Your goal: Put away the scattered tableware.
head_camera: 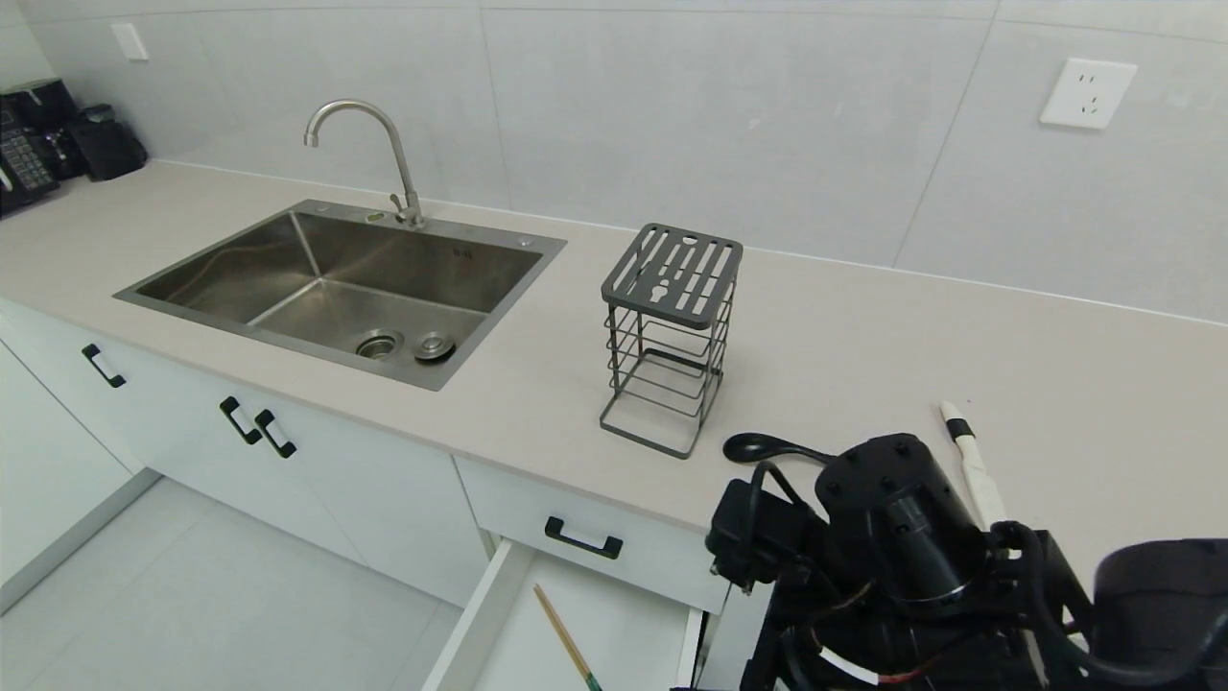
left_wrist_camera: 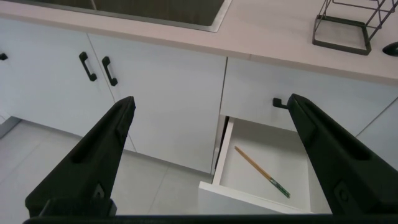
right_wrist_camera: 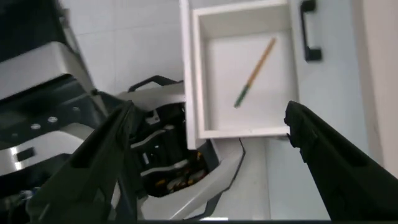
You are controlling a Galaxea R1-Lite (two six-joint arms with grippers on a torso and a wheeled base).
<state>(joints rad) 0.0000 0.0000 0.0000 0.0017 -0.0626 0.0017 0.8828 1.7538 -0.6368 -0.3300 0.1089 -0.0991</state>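
Hovering by the open drawer point(right_wrist_camera: 217, 56), left gripper point(left_wrist_camera: 211, 98) and right gripper point(right_wrist_camera: 210, 107) both gape wide, empty; a pair of chopsticks lies inside, below the right jaws. Next, I reckon: up to the black spoon point(head_camera: 767, 447).

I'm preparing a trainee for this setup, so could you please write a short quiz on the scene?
1. True or false: the drawer is shut.
2. What lies in the drawer? A) plate B) chopsticks C) fork
3. Fill in: the black spoon lies on the counter near the ____.

Key: 1 false, it is pulled open; 2 B; 3 rack.
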